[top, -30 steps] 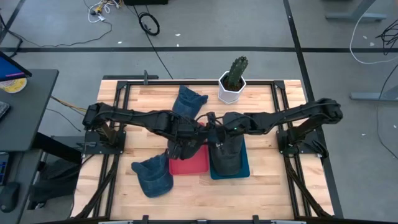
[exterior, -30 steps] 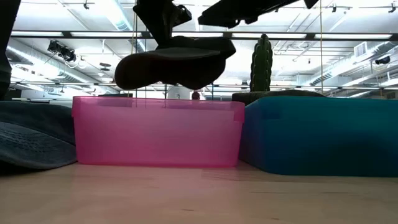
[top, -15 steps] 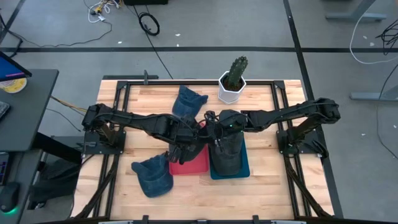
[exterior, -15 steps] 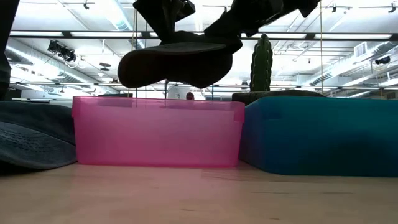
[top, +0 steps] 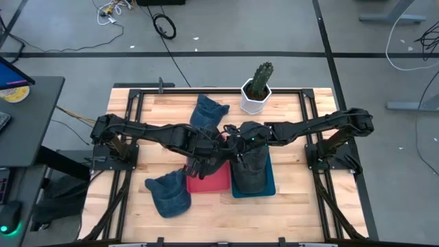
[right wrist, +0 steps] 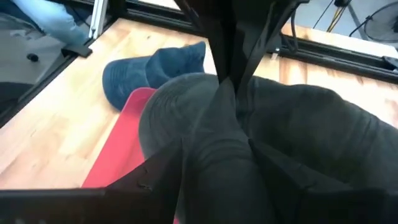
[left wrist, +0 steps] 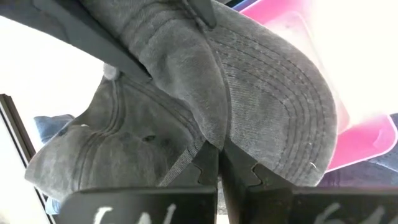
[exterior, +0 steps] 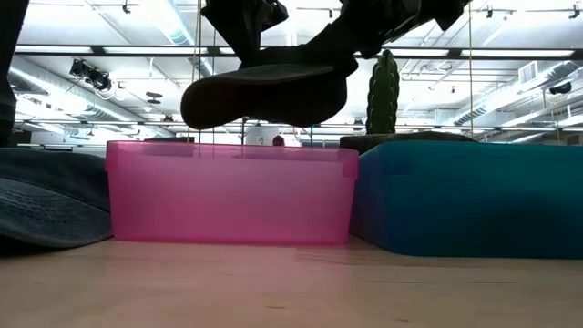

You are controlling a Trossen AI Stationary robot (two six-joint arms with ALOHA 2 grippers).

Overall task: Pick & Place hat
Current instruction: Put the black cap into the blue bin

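A dark grey cap [exterior: 264,91] hangs in the air above the pink bin [exterior: 228,191], between both grippers. My left gripper [top: 208,148] reaches in from the table's left and is shut on the cap [left wrist: 186,93]. My right gripper [top: 236,142] reaches in from the right and is part open around the cap's crown [right wrist: 298,124]. The pink bin [top: 209,181] stands beside a teal bin [top: 269,186] that holds dark hats [top: 252,168]. My left gripper pinches a fold of the cap where the brim meets the crown [left wrist: 208,140] between its two fingers. The brim [left wrist: 280,118] spreads to one side and the crown [left wrist: 106,149] to the other. The cap is lifted clear of the bin. My right gripper has a raised fold of the cap's crown [right wrist: 217,143] between its two fingers [right wrist: 155,177], which lie against the cloth on both sides. It comes at the cap from the table's right, slanting down. The cap is clear of the bins.
Two blue denim caps lie on the table, one at the far side [top: 207,110] and one at the near left [top: 168,194]. A cactus in a white pot [top: 257,89] stands at the far edge. The teal bin [exterior: 474,196] stands right of the pink one.
My right gripper has come down and toward the left arm until it meets the dark cap's crown. The cap, still held by my left gripper above the pink bin, has shifted slightly toward the teal bin.
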